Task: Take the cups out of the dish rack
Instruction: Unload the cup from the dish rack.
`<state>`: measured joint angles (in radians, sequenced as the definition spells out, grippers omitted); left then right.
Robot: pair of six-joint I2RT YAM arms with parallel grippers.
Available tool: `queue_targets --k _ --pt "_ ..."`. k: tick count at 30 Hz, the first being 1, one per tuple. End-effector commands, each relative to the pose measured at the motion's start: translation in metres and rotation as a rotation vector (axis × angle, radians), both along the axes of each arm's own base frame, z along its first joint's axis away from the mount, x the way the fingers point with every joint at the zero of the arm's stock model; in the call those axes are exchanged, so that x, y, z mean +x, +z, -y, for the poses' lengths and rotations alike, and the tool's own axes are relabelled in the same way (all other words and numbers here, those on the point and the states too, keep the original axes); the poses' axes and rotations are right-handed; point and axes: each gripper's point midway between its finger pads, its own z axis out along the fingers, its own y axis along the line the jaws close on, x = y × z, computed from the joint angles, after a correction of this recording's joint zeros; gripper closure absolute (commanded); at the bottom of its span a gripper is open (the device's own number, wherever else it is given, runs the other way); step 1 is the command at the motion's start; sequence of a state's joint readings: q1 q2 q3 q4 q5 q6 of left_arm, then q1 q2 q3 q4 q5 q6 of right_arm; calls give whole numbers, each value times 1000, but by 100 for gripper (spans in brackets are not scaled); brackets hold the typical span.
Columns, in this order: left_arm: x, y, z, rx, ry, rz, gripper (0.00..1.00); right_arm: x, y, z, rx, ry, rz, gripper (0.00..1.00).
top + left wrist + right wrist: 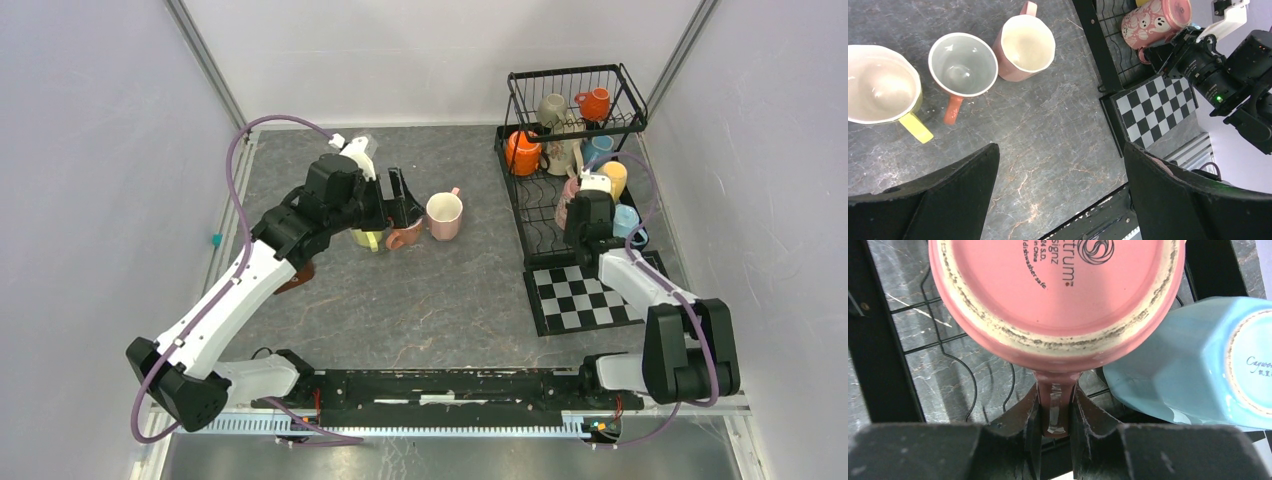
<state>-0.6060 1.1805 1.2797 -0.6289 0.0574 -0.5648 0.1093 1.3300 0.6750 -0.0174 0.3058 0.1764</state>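
The grey marbled table carries 3 upright mugs, the dish rack and a checkered mat.

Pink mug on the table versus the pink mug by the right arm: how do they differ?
The table mug stands upright, mouth up, on the table; the rack mug lies tipped in the dish rack, base toward the right wrist camera. The table mug is plain pink; the rack mug carries white ghost faces. The table mug is free; the rack mug's handle is pinched in the right claw. Both are glossy, single-handled.
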Motion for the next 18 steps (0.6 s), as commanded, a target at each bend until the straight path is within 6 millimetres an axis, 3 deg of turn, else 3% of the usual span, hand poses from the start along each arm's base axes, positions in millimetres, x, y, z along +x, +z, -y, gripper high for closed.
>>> queue_targets --k 1,18 --pt "1 19 11 -128 4 16 0 29 68 -5 36 5 245 100" --pt "-6 19 37 -302 -46 -45 0 14 102 -15 127 15 308 100"
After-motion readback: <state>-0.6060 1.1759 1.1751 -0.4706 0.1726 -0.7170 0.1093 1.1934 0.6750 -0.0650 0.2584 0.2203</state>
